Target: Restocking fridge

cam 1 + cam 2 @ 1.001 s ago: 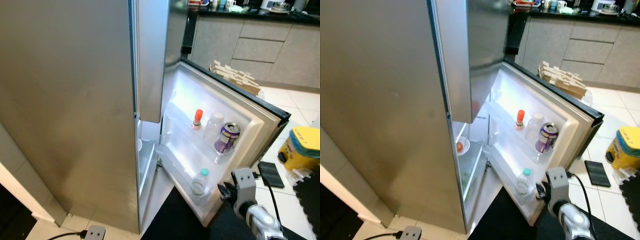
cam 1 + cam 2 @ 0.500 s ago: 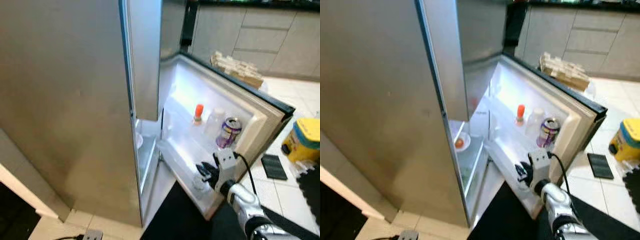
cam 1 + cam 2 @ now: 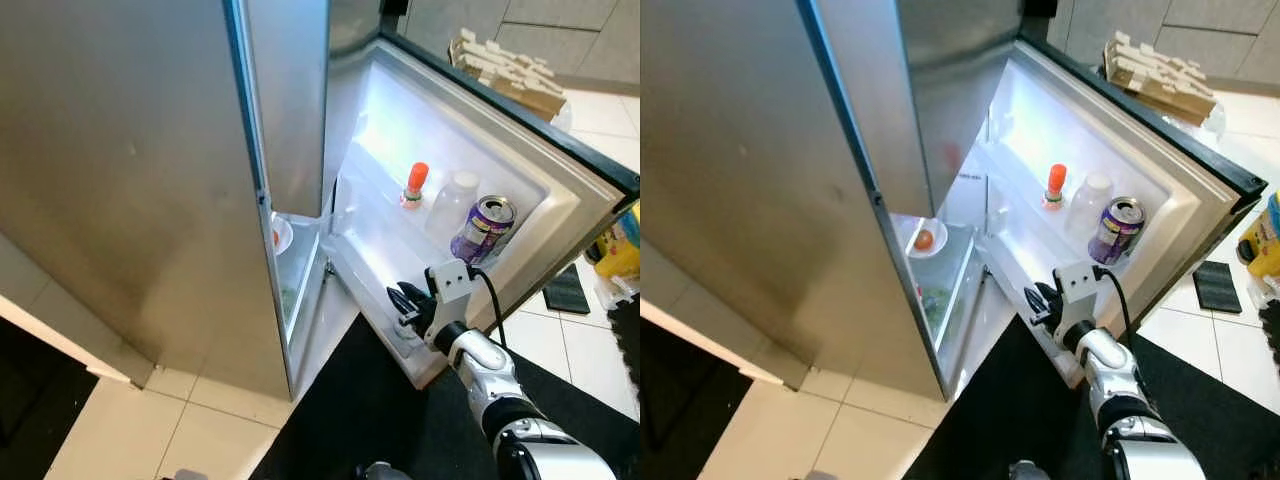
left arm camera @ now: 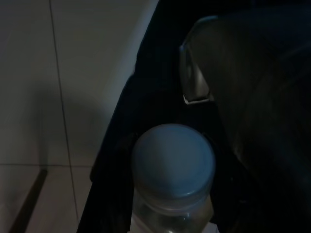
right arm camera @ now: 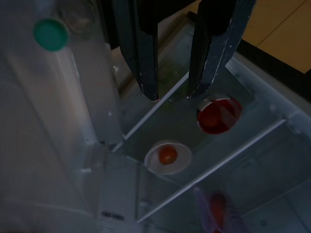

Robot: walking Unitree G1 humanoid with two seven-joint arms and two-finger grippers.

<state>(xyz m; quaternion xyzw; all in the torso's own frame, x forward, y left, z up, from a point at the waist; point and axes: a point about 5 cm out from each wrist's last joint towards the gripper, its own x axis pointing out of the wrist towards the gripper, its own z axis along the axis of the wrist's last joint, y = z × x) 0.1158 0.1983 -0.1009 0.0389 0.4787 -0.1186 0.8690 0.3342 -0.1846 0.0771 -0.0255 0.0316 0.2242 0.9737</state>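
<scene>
Since a second ago my right gripper (image 3: 403,303) has moved in from beside the door to the lower door shelf (image 3: 385,300), fingers parted a little, empty. My left gripper carries a blue-capped bottle (image 4: 173,165) low by the floor (I cannot tell its fingers' state). Risk: reaching on, I could knock the green-capped bottle (image 5: 50,34). Right wrist view alone reveals the red bowl (image 5: 218,115) inside.

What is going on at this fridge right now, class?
A humanoid robot is restocking an open fridge. Its right end effector, fingers apart, is at the door's lower shelf. The left end effector holds a blue-capped bottle down by the floor. A purple can and an orange-capped bottle stand on the upper door shelf.
</scene>
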